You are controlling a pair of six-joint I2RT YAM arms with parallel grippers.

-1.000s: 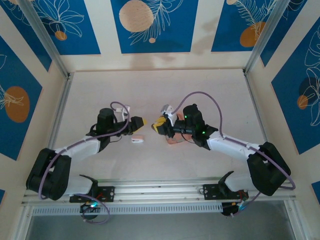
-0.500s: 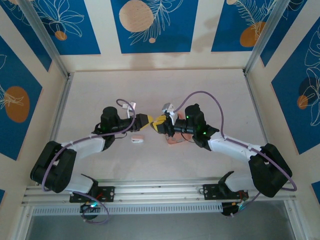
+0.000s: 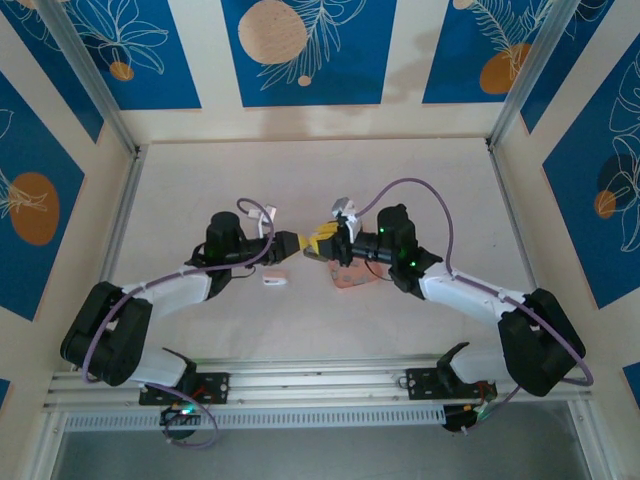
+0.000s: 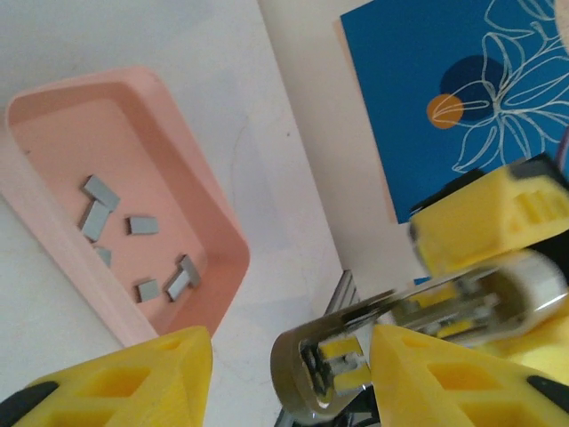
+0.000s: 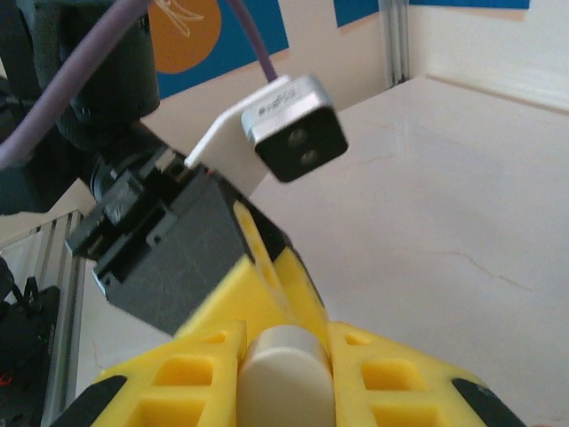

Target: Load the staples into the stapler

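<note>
- The far half of the surface lies bare, open right up to the back wall.
- Mid-surface is blocked: the left hand and right hand stand tip to tip, with the stapler bridging them.
- The tray sits under the right wrist, and a white block lies just near the left hand.
- A bare strip runs between these and the rail.

1. Staples in tray, loose on its floor.
2. Tray on table, 5 o'clock of stapler, top view.
3. Small block on table, 9 o'clock of tray, apart; 7 o'clock of stapler.
</note>
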